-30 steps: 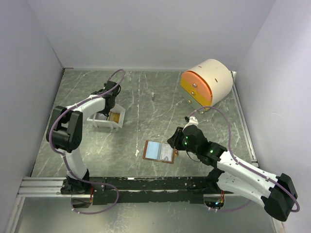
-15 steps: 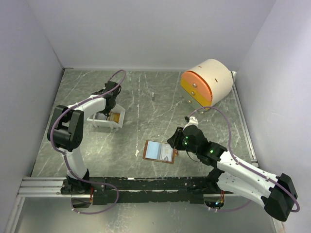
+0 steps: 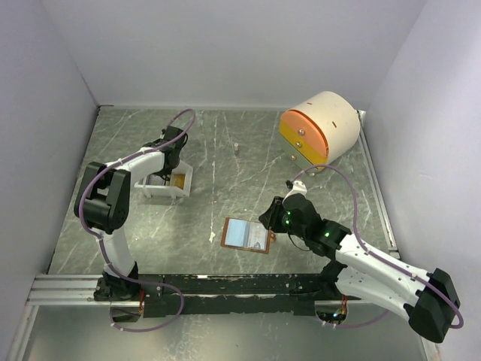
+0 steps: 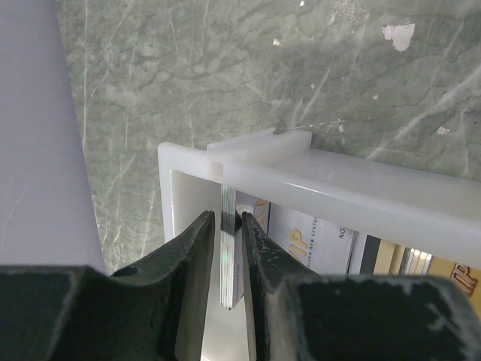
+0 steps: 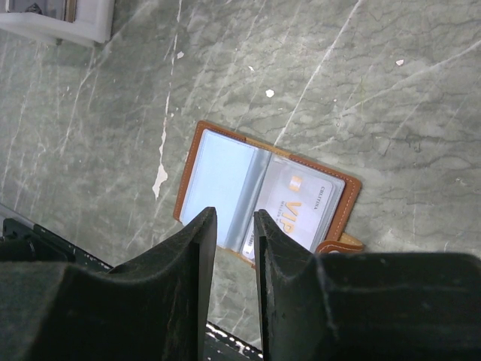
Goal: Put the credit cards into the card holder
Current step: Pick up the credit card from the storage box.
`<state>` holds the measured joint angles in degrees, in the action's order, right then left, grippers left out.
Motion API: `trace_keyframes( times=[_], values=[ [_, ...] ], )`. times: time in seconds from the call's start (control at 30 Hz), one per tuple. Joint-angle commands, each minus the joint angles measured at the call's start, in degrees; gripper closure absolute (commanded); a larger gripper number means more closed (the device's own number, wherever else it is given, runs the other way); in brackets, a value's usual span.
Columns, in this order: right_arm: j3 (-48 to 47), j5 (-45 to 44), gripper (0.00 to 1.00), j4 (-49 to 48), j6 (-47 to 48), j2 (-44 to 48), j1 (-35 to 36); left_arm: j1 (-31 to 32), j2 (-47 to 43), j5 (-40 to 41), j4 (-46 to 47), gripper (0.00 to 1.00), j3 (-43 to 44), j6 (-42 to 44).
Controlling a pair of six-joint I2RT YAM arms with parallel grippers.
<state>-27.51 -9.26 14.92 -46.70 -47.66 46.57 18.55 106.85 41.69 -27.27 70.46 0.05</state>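
- The left gripper (image 4: 225, 259) reaches down into a corner of the white tray (image 4: 361, 188). Its fingers (image 4: 192, 263) are still slightly open around a pale card (image 4: 226, 226) standing on edge. Whether one card or several is between them cannot be told.
- The card between the fingers stands close to the tray's end wall, and the long side wall crosses just in front of it. This leaves only a narrow slot around the fingers.
- More credit cards (image 4: 312, 241) lie in the tray beside it: a white one marked VIP and, further along, a gold-yellow one.
- From above, the tray rests on the left half of the marble-patterned table (image 3: 225, 150). It is near the left wall (image 3: 45, 113) but apart from it.
- The card holder (image 5: 263, 199) lies open and flat toward the near side of the table, a little ahead of the black rail (image 3: 225, 284). Green tabletop shows on every side of it.
- A silver-grey card (image 5: 301, 214) marked VIP sits in one pocket. The other pocket shows pale blue.
- The right gripper (image 5: 234, 248) hangs over the card holder, its fingers drawn close with a narrow gap and grasping nothing. In the overhead view it sits at the holder's right edge.
- The cream-and-orange drawer unit (image 3: 319, 128) stands in the far right corner, well apart from tray and holder. Open table lies between those two.
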Motion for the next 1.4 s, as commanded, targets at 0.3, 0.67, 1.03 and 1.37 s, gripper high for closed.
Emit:
trace_keyframes(
  times=[0.3,0.67,1.03,1.37],
  values=[
    [-0.27,-1.19,0.73,-0.28,0.03,-0.55,0.08,-0.02,0.63,2.55,0.3,0.75,2.31,0.99],
    [0.24,-1.27,0.73,-0.16,-0.32,0.28,0.02,-0.09,1.15,0.64,-0.46,0.77,2.45,0.0],
    [0.55,-1.25,0.73,0.06,-0.61,1.02,0.06,-0.09,3.93,0.4,-1.49,0.67,2.82,-0.34],
    [0.8,-1.65,0.73,0.29,-0.69,1.64,0.08,-0.13,3.78,3.01,-3.17,0.93,5.62,0.1]
  ],
)
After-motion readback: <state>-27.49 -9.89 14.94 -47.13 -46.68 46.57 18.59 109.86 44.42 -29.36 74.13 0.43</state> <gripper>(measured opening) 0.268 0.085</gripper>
